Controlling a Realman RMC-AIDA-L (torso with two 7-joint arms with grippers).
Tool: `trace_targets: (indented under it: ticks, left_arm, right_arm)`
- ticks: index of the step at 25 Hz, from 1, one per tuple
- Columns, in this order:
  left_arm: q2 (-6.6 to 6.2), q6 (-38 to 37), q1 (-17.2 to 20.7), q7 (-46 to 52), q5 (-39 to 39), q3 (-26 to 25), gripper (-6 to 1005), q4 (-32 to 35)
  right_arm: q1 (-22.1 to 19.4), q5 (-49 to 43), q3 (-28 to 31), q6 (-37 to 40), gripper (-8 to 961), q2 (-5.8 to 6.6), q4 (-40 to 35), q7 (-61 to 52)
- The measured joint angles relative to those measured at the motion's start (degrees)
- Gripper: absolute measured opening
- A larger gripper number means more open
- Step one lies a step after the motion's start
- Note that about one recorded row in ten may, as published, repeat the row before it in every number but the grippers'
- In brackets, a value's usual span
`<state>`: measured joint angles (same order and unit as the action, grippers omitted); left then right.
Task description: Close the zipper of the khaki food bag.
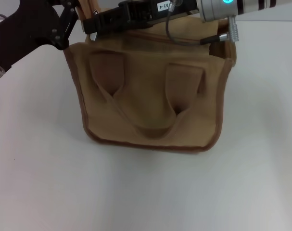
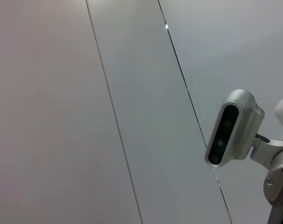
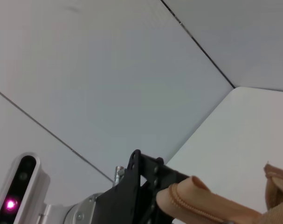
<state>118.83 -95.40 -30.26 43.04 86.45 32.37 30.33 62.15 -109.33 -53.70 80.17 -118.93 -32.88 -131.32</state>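
Pinching bag (image 1: 150, 106) corner w/ left gripper (image 1: 74, 26), closed on fabric; right gripper's (image 1: 95, 24) state unclear. We're advising taut zipper (image 1: 150, 36), straight pull.

White table (image 1: 49, 187), khaki food bag (image 1: 153, 110) upright directly on it.

Both tools (image 1: 71, 21) (image 1: 95, 24) at far edge.

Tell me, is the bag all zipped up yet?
Can't say yet. Done: the khaki food bag sits upright on the table. In hand: the left gripper seems to pinch its top corner, and the right gripper lies across the top. Left: the zipper is hidden under that arm, so its closing can't be confirmed.
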Motion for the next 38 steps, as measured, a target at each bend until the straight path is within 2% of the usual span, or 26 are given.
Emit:
trace_targets:
  ticks: [10,23,34,38]
  left_arm:
    - [0.0,0.0,0.0,0.0,0.0,0.6,22,0.0]
    - [0.0,0.2,-0.4,0.5,0.0,0.6,23,0.0]
    - [0.09,0.4,-0.4,0.6,-0.1,0.6,23,0.0]
    - [0.09,1.0,-0.3,0.5,-0.3,0.1,24,0.0]
  right_arm:
    - [0.1,0.0,-0.7,-1.1,230,-0.16,0.3,-0.4]
    - [0.1,-0.2,-0.9,-1.9,232,-0.27,0.3,-0.3]
    - [-0.1,-0.4,-0.9,-2.1,3,-0.34,0.0,0.6]
    - [-0.4,-0.5,-0.9,-2.3,8,-0.31,-0.2,0.6]
